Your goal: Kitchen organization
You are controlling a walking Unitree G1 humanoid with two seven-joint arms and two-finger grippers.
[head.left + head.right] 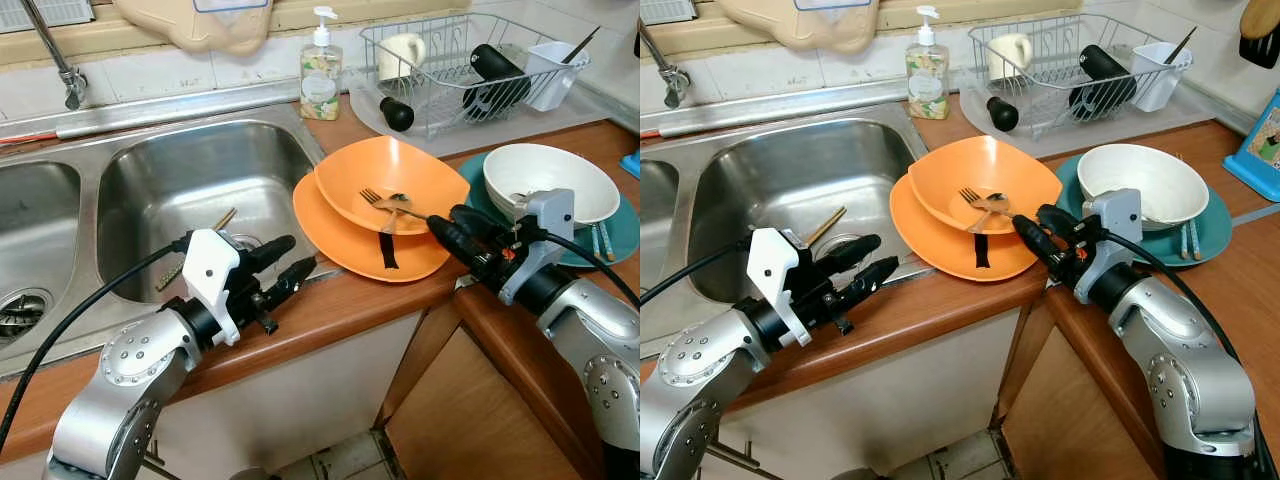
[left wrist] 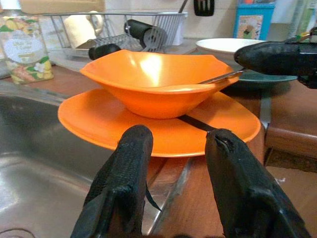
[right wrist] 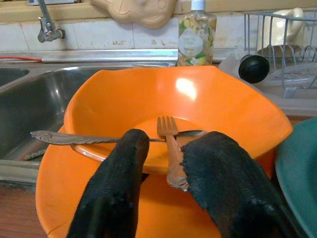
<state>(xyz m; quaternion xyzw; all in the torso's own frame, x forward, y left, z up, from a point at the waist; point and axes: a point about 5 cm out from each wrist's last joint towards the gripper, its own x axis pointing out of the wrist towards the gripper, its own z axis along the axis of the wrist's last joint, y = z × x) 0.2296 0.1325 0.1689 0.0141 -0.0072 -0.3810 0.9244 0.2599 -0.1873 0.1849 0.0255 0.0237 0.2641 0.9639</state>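
Right end effector [image 3: 166,163] at the near rim of the orange bowl [image 1: 390,180], fingers parted around the handle end of a copper fork [image 3: 168,144]; handle sits between the pads, cannot tell if it is actually pinched. Fork tines lie inside the bowl, a silver spoon [image 3: 94,138] crosses under them with its handle sticking out over the rim. Bowl sits on an orange plate [image 1: 350,245] on the wooden surface [image 1: 350,300], just right of the sink [image 1: 190,190]. Left end effector [image 1: 285,268] released, fingers apart, hovering over the surface edge by the sink, pointing toward the plate at about 2 o'clock. White bowl [image 1: 550,180] on a teal plate [image 1: 620,235] at 3 o'clock of the orange stack. Soap bottle [image 1: 321,70] at 12 o'clock, dish rack [image 1: 470,60] at 1 o'clock.
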